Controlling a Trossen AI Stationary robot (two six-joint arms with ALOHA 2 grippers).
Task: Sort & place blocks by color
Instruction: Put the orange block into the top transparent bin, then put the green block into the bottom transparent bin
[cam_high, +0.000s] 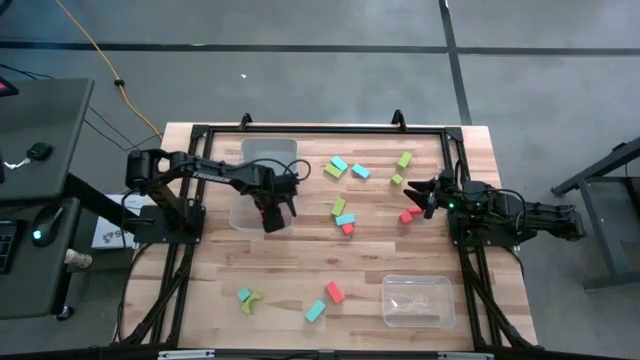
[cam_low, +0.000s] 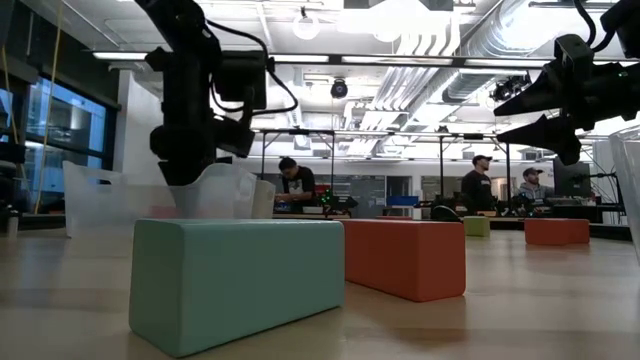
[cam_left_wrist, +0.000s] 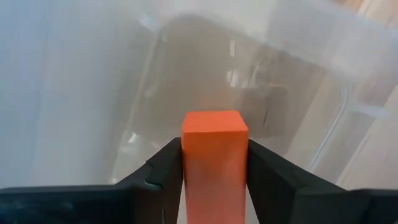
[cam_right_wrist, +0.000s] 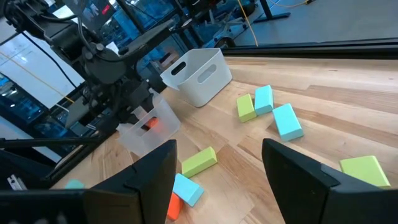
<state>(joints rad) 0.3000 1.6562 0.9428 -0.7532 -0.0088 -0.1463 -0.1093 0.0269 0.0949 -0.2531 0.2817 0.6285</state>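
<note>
My left gripper (cam_high: 272, 218) points down into a clear bin (cam_high: 243, 205) at the table's left and is shut on a red-orange block (cam_left_wrist: 214, 130). That block shows orange through the bin wall in the right wrist view (cam_right_wrist: 149, 123). Loose cyan (cam_high: 360, 171), green (cam_high: 338, 207) and red (cam_high: 347, 229) blocks lie flat mid-table. A cyan block (cam_high: 315, 311), a red one (cam_high: 334, 291) and a green arch (cam_high: 253, 299) lie nearer the front edge. My right gripper (cam_high: 422, 195) waits open at the table's right, above two red blocks (cam_high: 410, 213). My left gripper pinches the red-orange block by two opposite long sides (cam_left_wrist: 189, 165), one finger (cam_left_wrist: 158, 171) on each. The fingers come from above, pointing down, and lie along the block. It stands upright with its free end (cam_left_wrist: 214, 121) toward the bin floor; whether it touches the floor I cannot tell.
A whitish bin (cam_high: 268, 152) stands just beyond the clear one. Another clear bin (cam_high: 417, 300) sits near the front right. A black frame (cam_high: 300, 130) runs round the tabletop. In the low view a cyan block (cam_low: 235, 280) and an orange one (cam_low: 405, 258) lie close by. People stand in the room behind.
</note>
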